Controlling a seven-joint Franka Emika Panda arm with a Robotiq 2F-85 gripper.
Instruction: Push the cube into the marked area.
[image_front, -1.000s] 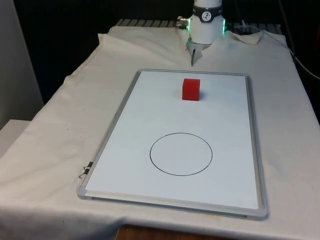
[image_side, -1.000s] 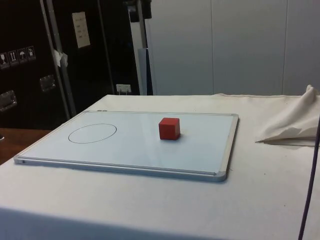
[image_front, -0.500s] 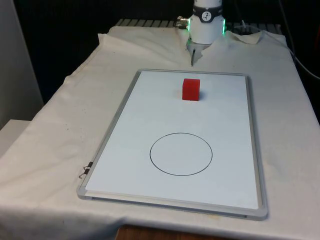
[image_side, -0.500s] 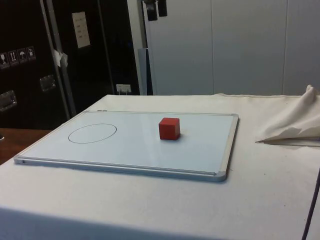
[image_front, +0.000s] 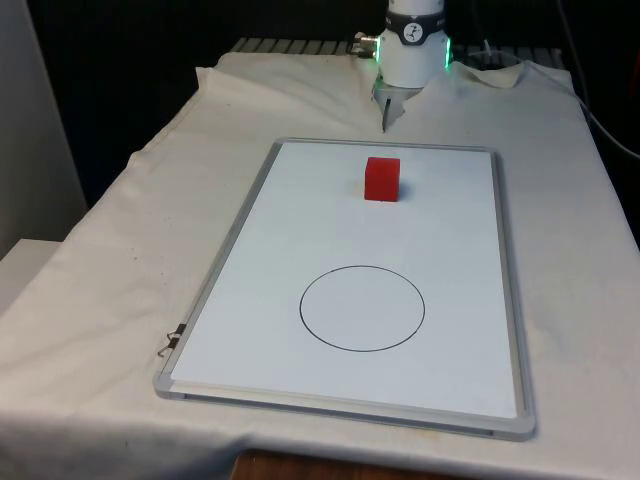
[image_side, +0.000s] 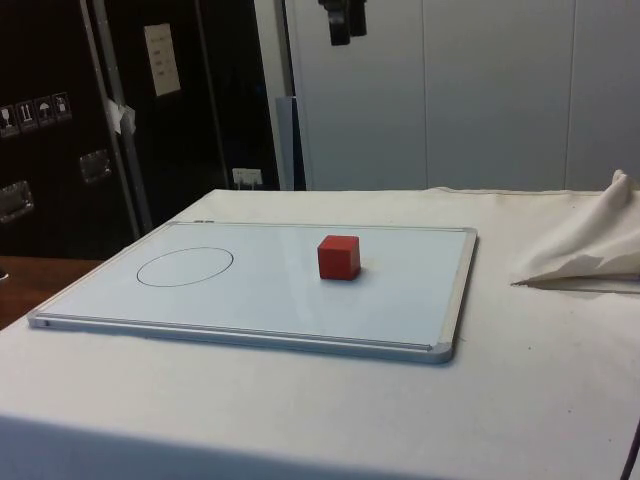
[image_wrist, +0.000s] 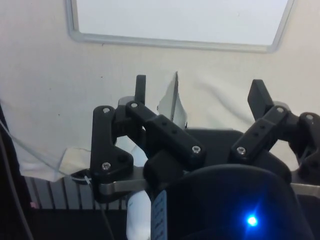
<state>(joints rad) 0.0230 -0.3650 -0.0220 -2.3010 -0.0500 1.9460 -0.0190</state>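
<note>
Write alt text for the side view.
A red cube sits on a whiteboard lying flat on a cloth-covered table, apart from the black circle drawn near the board's other end. The gripper hangs high above the board.

Dark cabinets (image_side: 120, 110) left in side view, white wall panels (image_side: 480, 90) behind table.
</note>
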